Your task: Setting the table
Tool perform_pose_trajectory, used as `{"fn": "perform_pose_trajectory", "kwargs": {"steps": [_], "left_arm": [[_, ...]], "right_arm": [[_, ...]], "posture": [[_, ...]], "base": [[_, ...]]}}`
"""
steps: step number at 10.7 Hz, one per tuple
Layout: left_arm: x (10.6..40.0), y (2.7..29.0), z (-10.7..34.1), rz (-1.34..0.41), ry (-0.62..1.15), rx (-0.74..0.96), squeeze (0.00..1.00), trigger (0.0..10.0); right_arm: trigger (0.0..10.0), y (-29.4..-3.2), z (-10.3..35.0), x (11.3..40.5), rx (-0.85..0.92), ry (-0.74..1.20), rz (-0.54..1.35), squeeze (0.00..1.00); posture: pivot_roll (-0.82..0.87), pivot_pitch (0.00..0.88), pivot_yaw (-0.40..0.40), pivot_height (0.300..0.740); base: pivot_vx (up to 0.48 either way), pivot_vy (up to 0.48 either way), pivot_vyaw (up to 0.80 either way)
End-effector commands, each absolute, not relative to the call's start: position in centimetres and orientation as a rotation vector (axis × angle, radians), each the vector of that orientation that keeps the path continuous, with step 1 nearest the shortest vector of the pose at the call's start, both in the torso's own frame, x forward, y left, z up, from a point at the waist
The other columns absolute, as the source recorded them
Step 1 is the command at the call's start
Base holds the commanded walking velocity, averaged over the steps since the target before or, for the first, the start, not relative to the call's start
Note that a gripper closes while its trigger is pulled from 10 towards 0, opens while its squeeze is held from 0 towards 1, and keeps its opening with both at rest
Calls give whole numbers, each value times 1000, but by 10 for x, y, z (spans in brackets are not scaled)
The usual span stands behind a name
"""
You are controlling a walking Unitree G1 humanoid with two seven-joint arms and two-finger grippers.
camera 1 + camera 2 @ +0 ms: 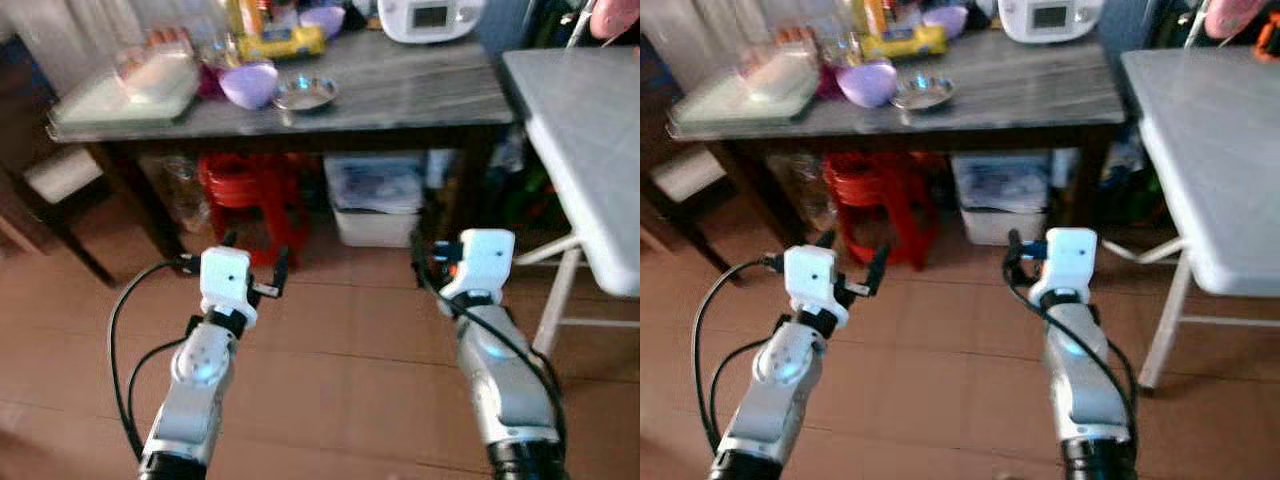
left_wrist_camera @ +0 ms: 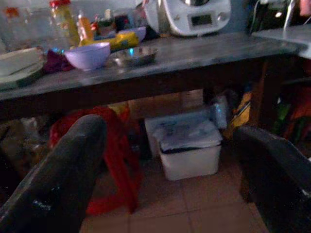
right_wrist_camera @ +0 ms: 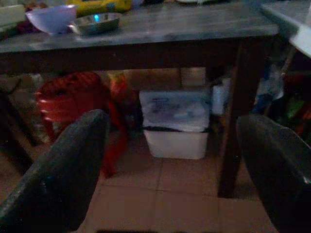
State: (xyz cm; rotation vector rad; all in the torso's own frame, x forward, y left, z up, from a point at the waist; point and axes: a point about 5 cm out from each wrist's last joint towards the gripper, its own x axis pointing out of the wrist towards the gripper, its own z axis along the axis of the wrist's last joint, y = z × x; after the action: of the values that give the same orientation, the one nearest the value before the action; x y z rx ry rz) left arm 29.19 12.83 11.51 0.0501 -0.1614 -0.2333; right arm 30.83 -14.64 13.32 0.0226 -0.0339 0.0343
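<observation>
On the dark tabletop ahead, two things are sitting together toward the robot's left: a purple bowl and, just beside it, a small steel dish. A pale tray is lying at the far left end, a yellow packet and a white appliance are standing behind. A second, lighter table is standing to the right, its surface bare in the part in view.

Both arms are held out over the tiled floor, well short of the tabletop. The left gripper is showing its fingers spread wide with nothing between them; the right gripper is likewise spread and holding nothing. Neither is touching anything.

Under the tabletop, a stack of red stools and a white lidded bin are occupying the space the robot would be stepping toward.

Judgement: the task appears barely begun. Risks noted: the feet striking the stools or bin on closing in; the grippers, held a little above table height, catching the edge if lowered early; and the bowl and dish, lying so close, being knocked together if one is touched.
</observation>
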Motion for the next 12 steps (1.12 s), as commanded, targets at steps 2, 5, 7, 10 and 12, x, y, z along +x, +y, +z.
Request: {"fn": "perform_pose_trajectory", "kwargs": {"steps": [2,5,7,10,12], "left_arm": [[293,131,117,-232,-167,51,0,10000],[294,130,117,-247,-169,49,0,10000],[294,129,117,-253,-168,48,0,10000],[294,129,116,-255,-167,51,0,10000],[293,128,115,-258,-166,53,0,10000]], "right_arm": [[10000,-143,135,307,22,-38,41,0],[10000,-144,134,306,20,-39,36,0],[10000,-145,134,306,15,-38,37,0],[10000,-144,134,306,10,-38,39,0],[10000,-143,133,305,10,-34,41,0]], "posture": [[-139,112,131,740],[-142,109,133,740],[-142,108,130,740],[-141,110,129,740],[-140,112,129,740]], "base": [[0,-399,-256],[0,-453,0],[0,-448,0],[0,-446,0],[0,-448,0]]}}
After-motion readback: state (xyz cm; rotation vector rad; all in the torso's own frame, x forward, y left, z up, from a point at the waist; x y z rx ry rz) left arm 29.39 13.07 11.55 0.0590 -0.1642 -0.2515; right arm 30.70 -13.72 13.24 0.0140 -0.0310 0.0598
